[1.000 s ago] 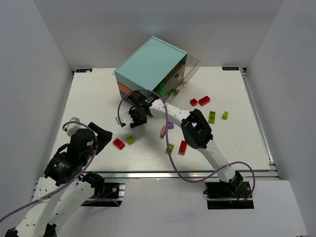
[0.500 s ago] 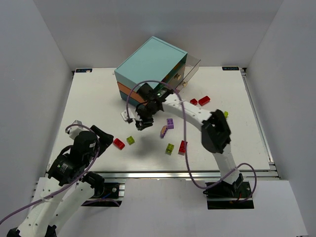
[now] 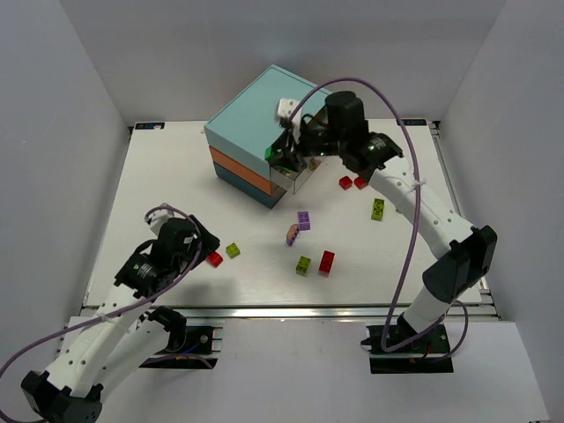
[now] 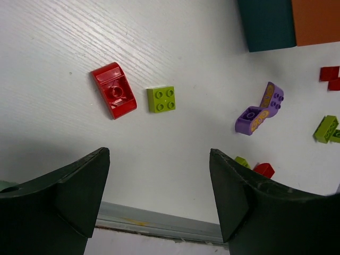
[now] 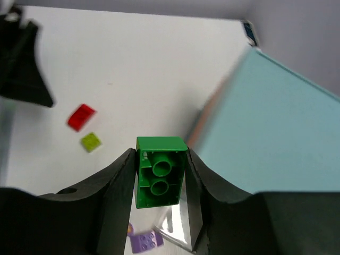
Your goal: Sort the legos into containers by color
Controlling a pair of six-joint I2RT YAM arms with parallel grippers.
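Right wrist view shows a green lego [image 5: 159,180] clamped between the fingers of the right tool [image 5: 159,158], held up beside the light-teal top of the drawer chest [image 3: 256,115] and well above the bench [image 3: 176,176]. Down on the bench lie a red lego [image 4: 113,97] and a yellow-green lego [image 4: 161,99] side by side. Just short of them hangs the left tool [image 4: 159,159], jaws spread wide, gripping nothing.

Left tabletop [image 3: 163,176] open, middle cluttered
The chest [image 3: 251,123] walled off the far centre; loose legos [image 3: 302,220] dotted the middle ground.
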